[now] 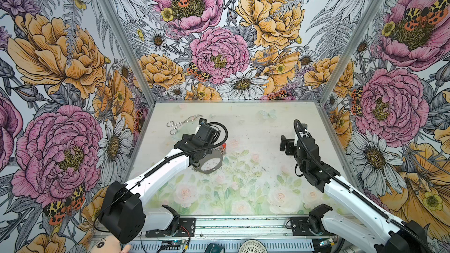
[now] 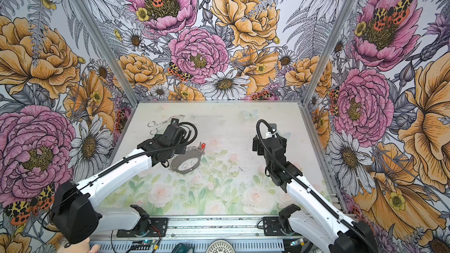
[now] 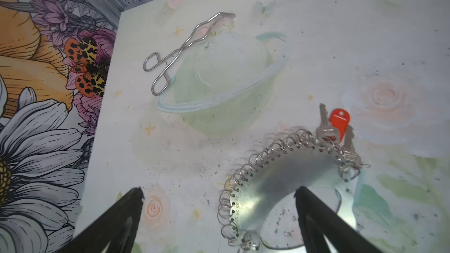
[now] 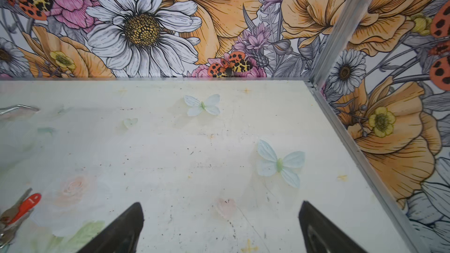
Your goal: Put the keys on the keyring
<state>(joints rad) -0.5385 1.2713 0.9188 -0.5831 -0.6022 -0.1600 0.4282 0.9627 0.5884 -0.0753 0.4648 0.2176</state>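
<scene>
The keyring (image 3: 287, 178), a grey flat hoop fringed with small silver rings, lies flat on the table left of centre in both top views (image 1: 209, 166) (image 2: 186, 165). The keys (image 3: 326, 130) with their red tag (image 3: 339, 120) rest at its far rim, heads among the small rings; I cannot tell whether they are threaded on. They also show in a top view (image 1: 223, 146) and the right wrist view (image 4: 22, 208). My left gripper (image 3: 219, 191) hangs open well above the table, towards the hoop's back left side, and holds nothing. My right gripper (image 4: 220, 205) (image 1: 286, 144) is open over bare table on the right.
Silver scissor-shaped tongs (image 1: 183, 124) (image 3: 180, 49) lie at the back left, just behind the left wrist. Flowered walls with metal corner posts (image 1: 119, 37) close the table on three sides. The arms' bases sit on a metal rail (image 1: 243, 227) along the front edge.
</scene>
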